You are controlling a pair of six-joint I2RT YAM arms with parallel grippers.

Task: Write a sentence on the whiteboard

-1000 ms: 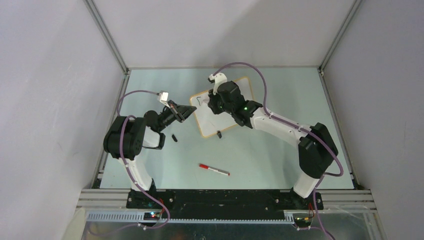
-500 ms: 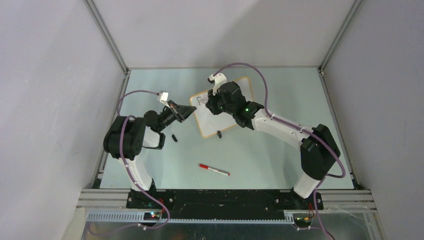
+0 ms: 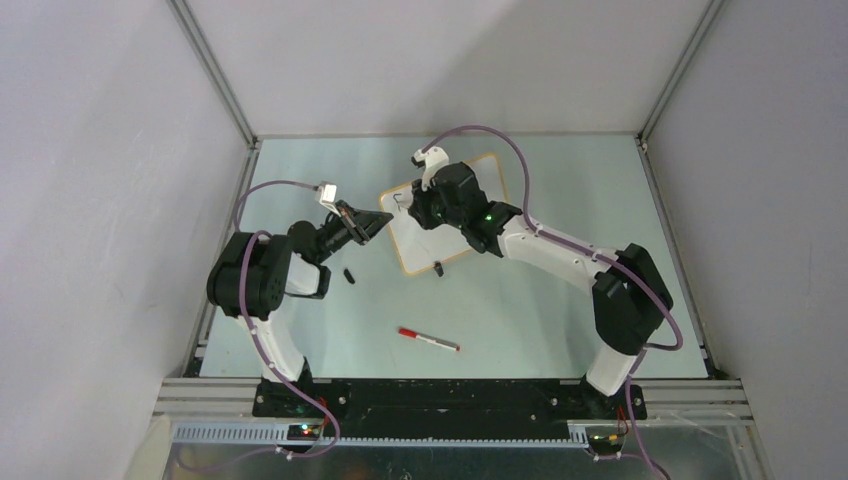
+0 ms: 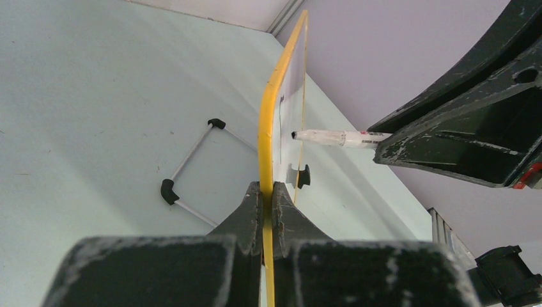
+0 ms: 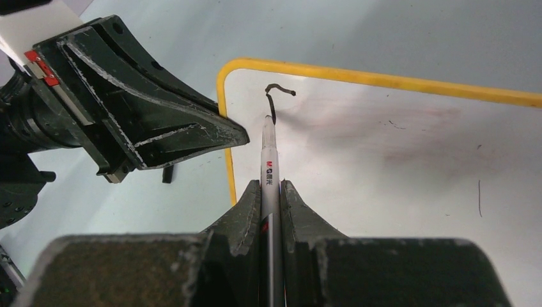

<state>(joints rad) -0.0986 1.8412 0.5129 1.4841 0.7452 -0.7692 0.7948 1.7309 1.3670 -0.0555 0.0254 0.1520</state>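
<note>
The whiteboard (image 3: 420,247) with its orange frame lies tilted at the table's back middle. My left gripper (image 3: 384,219) is shut on its left edge; the left wrist view shows the jaws (image 4: 267,192) pinching the frame (image 4: 268,115). My right gripper (image 3: 420,208) is shut on a white marker (image 5: 269,160), tip touching the board (image 5: 383,147) near its upper left corner. Of the sentence only one hooked black stroke (image 5: 270,102) shows, just above the tip. The marker (image 4: 339,137) also shows in the left wrist view.
A red-capped marker (image 3: 428,339) lies on the table in front. A black cap (image 3: 349,275) lies by the left arm. A black clip foot (image 3: 438,267) sits at the board's near edge. A wire stand (image 4: 188,160) lies under the board.
My right gripper has shifted slightly left and away along the board with the marker. The left arm and the board have not moved.
</note>
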